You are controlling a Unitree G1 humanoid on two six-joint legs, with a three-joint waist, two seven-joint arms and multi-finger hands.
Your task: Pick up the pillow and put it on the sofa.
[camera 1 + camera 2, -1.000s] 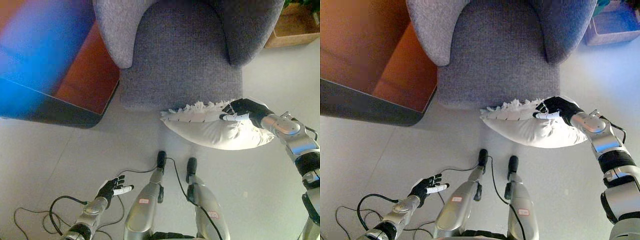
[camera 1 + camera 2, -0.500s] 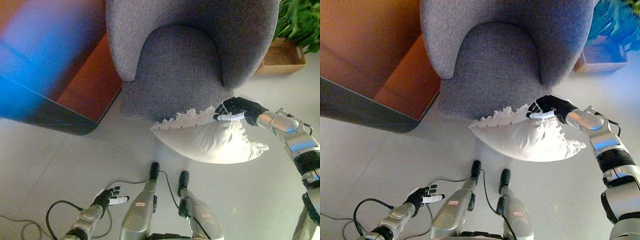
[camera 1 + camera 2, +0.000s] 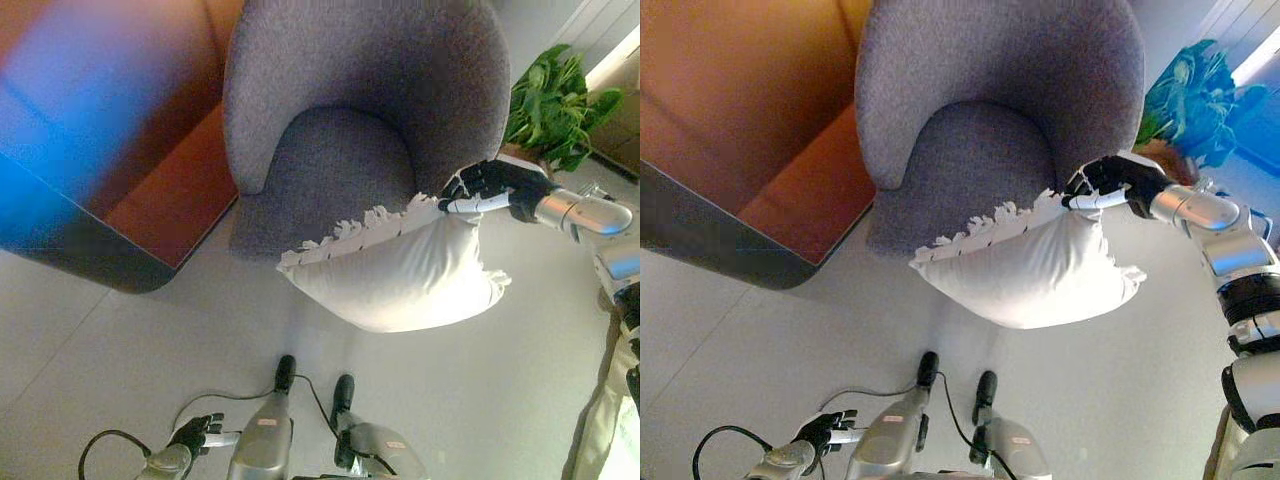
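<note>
A white pillow (image 3: 400,270) with a fringed edge hangs in the air in front of the grey armchair sofa (image 3: 345,160). My right hand (image 3: 495,187) is shut on the pillow's upper right corner, level with the seat's front right. The pillow's left corner dips toward the seat's front edge. My left hand (image 3: 195,436) is low at the bottom left, open and empty, beside my left thigh.
A brown and dark cabinet (image 3: 120,190) stands left of the sofa. A green potted plant (image 3: 555,100) stands right of the sofa, behind my right hand. Pale floor (image 3: 100,350) lies in front of the sofa.
My right hand has lifted the pillow higher, up to seat level. The camera has tilted up, so the sofa's back and the plant show more. My left hand sits lower in the picture.
</note>
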